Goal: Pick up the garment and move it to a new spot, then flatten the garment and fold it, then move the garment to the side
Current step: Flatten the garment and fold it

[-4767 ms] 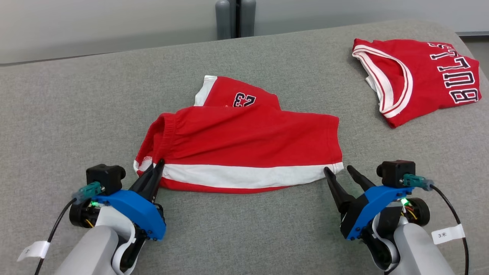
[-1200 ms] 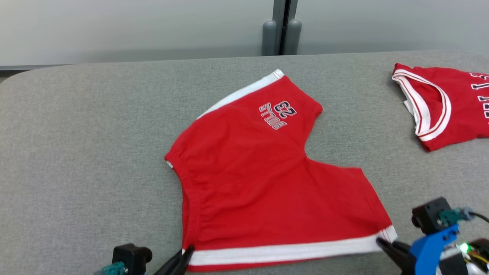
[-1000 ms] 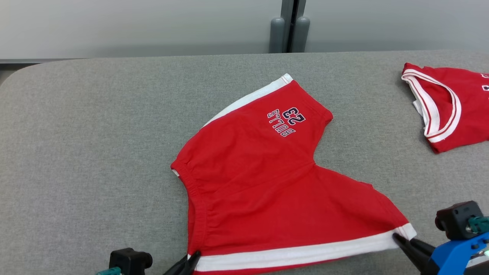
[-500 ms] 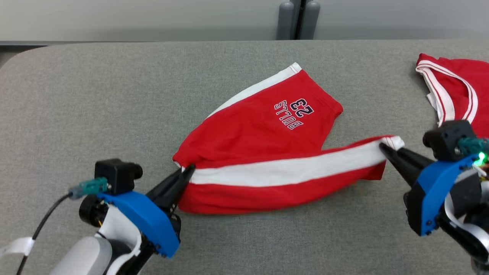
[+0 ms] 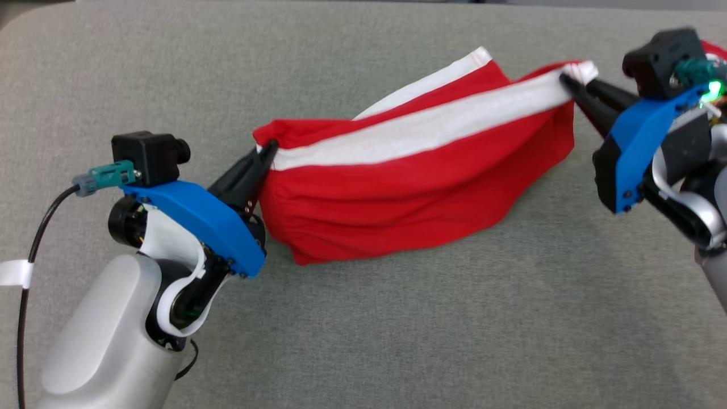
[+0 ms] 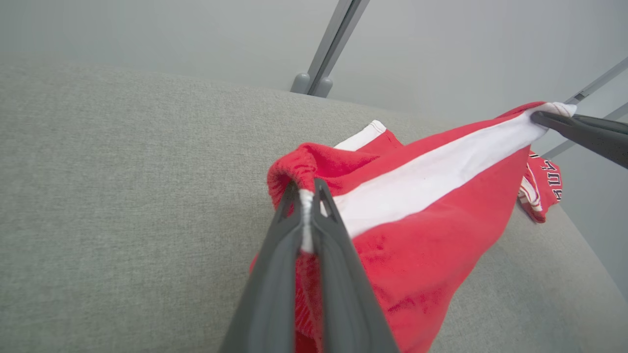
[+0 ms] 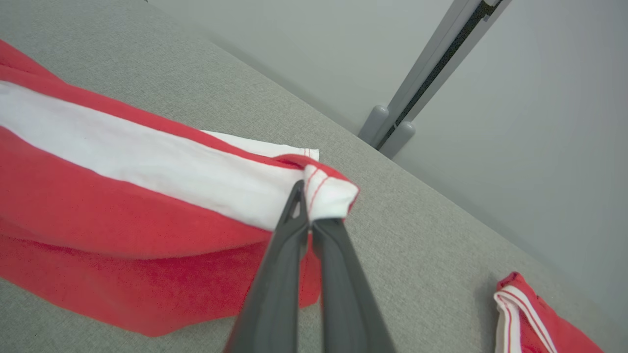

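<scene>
Your left gripper (image 5: 268,150) and right gripper (image 5: 568,84) each pinch one end of the red shorts (image 5: 409,204). They hang stretched sideways between the two.

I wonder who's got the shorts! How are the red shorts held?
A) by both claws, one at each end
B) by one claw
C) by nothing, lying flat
A: the left claw pinches one end of the red shorts and the right claw pinches the other end.
</scene>
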You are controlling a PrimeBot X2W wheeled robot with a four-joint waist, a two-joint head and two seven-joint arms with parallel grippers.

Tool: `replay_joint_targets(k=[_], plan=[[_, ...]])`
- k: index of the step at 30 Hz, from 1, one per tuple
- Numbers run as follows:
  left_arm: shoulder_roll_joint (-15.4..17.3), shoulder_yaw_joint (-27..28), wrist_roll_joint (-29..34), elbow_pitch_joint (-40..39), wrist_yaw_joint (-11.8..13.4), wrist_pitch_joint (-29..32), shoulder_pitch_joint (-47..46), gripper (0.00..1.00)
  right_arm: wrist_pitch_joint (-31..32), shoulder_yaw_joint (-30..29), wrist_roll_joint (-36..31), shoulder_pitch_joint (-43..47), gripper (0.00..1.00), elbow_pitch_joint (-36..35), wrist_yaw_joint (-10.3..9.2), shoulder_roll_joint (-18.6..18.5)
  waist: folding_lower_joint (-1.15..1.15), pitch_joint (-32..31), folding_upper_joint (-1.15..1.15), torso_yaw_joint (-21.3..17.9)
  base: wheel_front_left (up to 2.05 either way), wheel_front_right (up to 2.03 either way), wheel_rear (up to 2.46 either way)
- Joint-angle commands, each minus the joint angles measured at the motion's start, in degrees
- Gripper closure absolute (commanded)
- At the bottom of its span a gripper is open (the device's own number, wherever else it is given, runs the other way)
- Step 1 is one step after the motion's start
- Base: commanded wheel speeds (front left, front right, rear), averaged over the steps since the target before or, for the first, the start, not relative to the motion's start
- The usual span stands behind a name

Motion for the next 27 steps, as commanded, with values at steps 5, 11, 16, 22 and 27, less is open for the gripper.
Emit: replay_joint_targets(k=[5, 11, 16, 22, 27], plan=[[-2.51, 0.38, 1.3, 3.26, -0.67, -5.28, -2.43, 1.0, -3.57, 2.81, -0.35, -6.81, 1.0, 6.32, 0.0, -0.18, -0.02, 4.15, -0.02, 2.57, 0.0, 0.0, 0.0], [-5.31, 0.74, 0.36, 8.0, -1.57, -8.31, -4.56, 1.0, -5.64, 4.33, -0.32, -11.01, 1.0, 11.45, 0.01, -0.18, -0.02, 6.1, -0.02, 3.82, 0.0, 0.0, 0.0], [-7.68, 0.5, -0.15, 12.84, -2.18, -10.4, -5.85, 1.0, -7.75, 6.04, 0.65, -13.97, 1.0, 16.48, 0.0, 1.11, -0.02, 6.87, -0.02, 4.48, 0.0, 0.0, 0.0], [-8.96, -0.1, -0.2, 16.65, -3.05, -12.21, -6.92, 0.0, -11.87, 6.8, 1.89, -16.11, 0.0, 21.24, 0.0, 2.71, -0.02, 7.05, -0.02, 5.19, 0.0, 0.0, 0.0], [-8.96, -1.06, -0.4, 18.14, -4.03, -13.45, -5.96, 0.0, -15.05, 8.18, 3.14, -16.12, 0.0, 23.64, 0.01, 3.48, -0.02, 5.86, -0.02, 5.33, 0.0, 0.0, 0.0]])
